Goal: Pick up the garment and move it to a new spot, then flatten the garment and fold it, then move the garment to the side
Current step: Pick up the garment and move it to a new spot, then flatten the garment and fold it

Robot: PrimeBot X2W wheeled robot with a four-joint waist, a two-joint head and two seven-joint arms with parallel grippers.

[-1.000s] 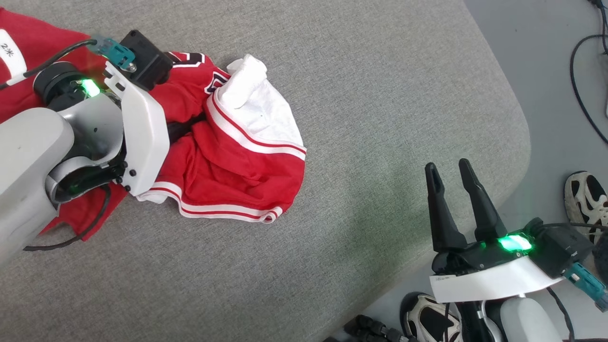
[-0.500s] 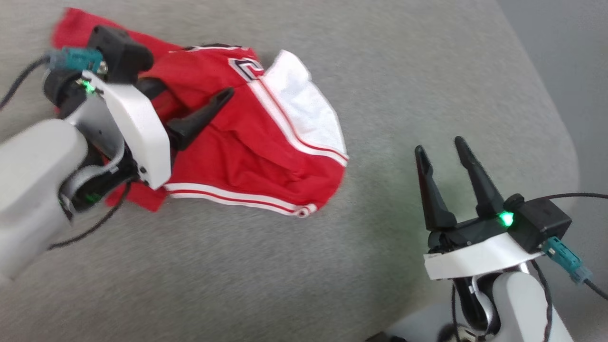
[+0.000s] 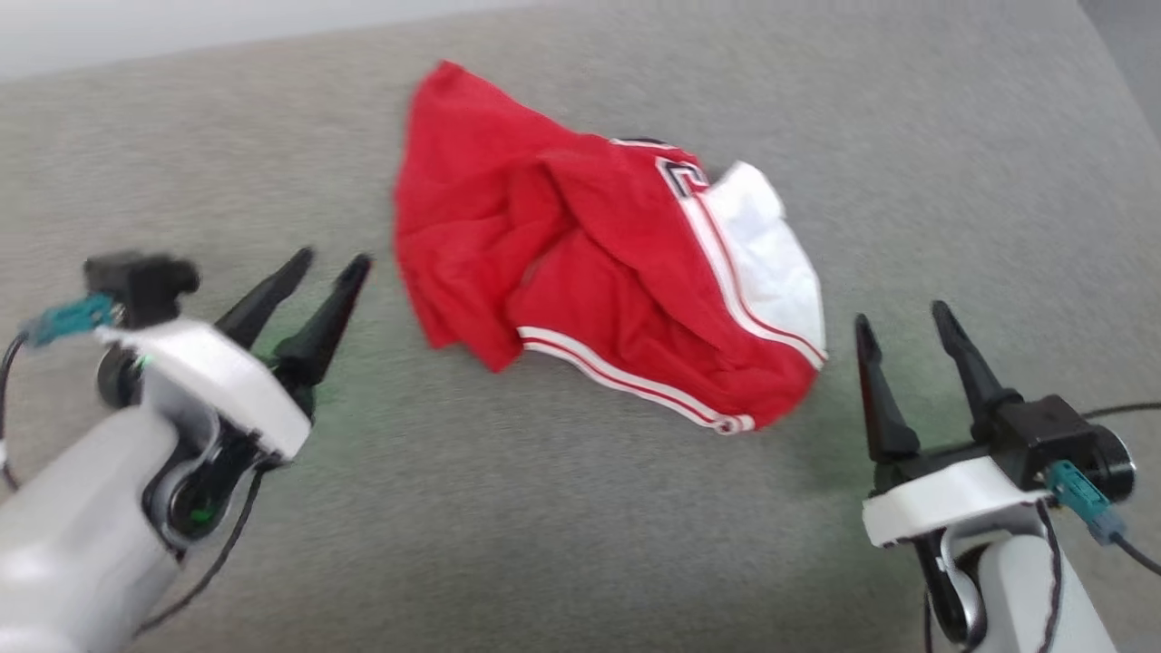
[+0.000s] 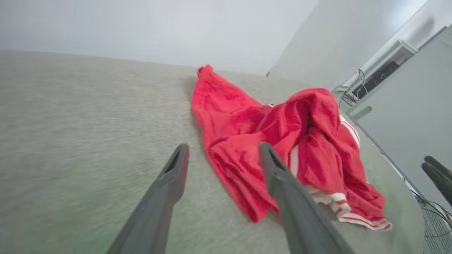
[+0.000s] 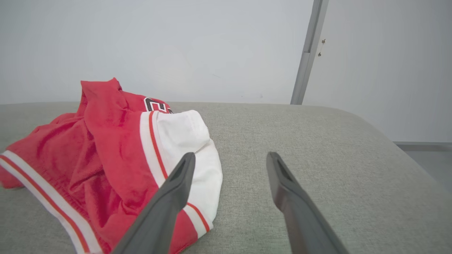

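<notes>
My left end effector (image 3: 334,258) is released, its two dark fingers spread and empty, just left of the crumpled red soft-fabric jersey shirt (image 3: 580,263) with a white sleeve and striped trim. The shirt lies bunched in the middle of the grey fabric-covered worktop (image 3: 544,508). My right end effector (image 3: 900,314) is released too, near the white sleeve on the right

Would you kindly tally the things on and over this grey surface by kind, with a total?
Shirt: 1
Claws: 2 (left claw, right claw, both open)
Total: 3
</notes>
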